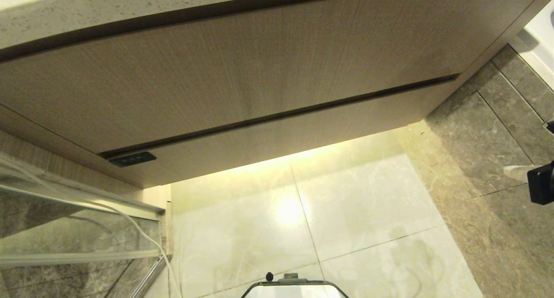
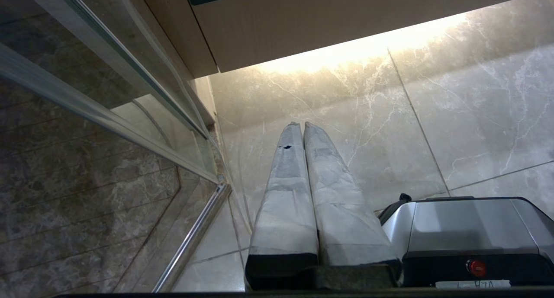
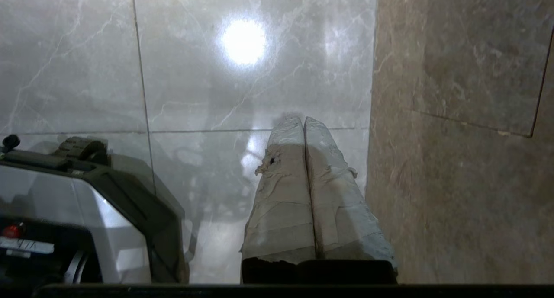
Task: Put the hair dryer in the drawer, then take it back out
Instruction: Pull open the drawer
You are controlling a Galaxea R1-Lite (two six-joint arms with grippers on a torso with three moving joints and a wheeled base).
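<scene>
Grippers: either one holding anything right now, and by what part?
Nothing held. Left gripper and right gripper both have jaws shut on nothing, above bare floor. No hair dryer in view.

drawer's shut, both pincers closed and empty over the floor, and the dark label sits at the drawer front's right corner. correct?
Not quite. The head view shows the dark label at the left corner of the drawer front. The rest holds: drawer shut, left pincer and right pincer closed and empty over the floor.

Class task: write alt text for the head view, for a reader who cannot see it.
A closed wood-grain drawer, a small dark label at its left corner, sits below a taller panel above glossy floor tiles. The right gripper enters at the right edge; no hair dryer shows.
</scene>
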